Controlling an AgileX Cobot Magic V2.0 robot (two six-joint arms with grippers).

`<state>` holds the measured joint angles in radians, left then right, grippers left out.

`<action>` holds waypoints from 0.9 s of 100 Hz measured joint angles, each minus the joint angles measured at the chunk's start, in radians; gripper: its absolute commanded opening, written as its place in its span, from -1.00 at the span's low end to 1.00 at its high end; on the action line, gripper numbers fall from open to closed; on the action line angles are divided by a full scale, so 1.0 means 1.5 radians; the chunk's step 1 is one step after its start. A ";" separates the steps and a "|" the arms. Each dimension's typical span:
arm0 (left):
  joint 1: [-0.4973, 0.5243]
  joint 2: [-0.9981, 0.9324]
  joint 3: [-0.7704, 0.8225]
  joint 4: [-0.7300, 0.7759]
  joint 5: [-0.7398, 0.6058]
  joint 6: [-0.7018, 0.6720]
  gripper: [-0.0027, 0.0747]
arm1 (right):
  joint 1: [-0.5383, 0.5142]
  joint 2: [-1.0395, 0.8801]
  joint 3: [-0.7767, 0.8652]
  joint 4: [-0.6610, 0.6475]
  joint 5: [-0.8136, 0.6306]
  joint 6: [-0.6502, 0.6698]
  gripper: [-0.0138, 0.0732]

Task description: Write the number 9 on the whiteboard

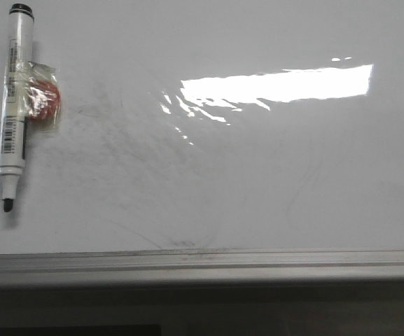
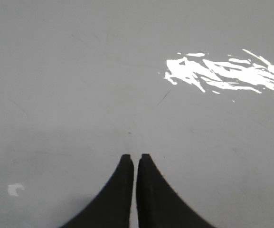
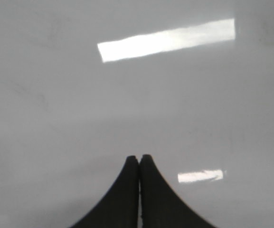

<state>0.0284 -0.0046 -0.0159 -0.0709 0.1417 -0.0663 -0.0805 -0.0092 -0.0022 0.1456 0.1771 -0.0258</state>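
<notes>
My left tool point(image 2: 135, 157) is pressed together, with only a thin slit between its two fingers, and it holds nothing; my right tool point(image 3: 139, 157) is pressed fully together and is also empty. Both hang above the bare whiteboard point(image 1: 272, 182), which serves here as my worktop. I see no number 9 on it, only faint grey smudges and strong glare, so I judge the writing has not started. The marker point(image 1: 14, 94) lies uncapped on the board, in neither wrist view, so it is away from both tools and probably nearer the left one. A red piece in clear tape point(image 1: 42, 98) is fixed to its barrel, perhaps to give my fingers a better grip. I must take it first.
</notes>
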 measured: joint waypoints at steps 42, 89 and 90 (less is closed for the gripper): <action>0.000 0.069 -0.141 0.041 0.121 0.000 -0.75 | 0.005 0.149 -0.140 0.013 0.132 0.001 -0.83; -0.010 0.114 -0.139 -0.044 0.007 0.000 0.25 | 0.008 0.150 -0.140 0.013 0.116 0.001 -0.83; -0.012 0.116 -0.139 -0.044 0.005 0.000 0.25 | 0.008 0.150 -0.140 0.013 0.116 0.001 -0.83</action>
<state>0.0099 0.1692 -0.2237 -0.1372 0.1489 -0.0663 -0.0686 0.2161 -0.2123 0.1653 0.3507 -0.0240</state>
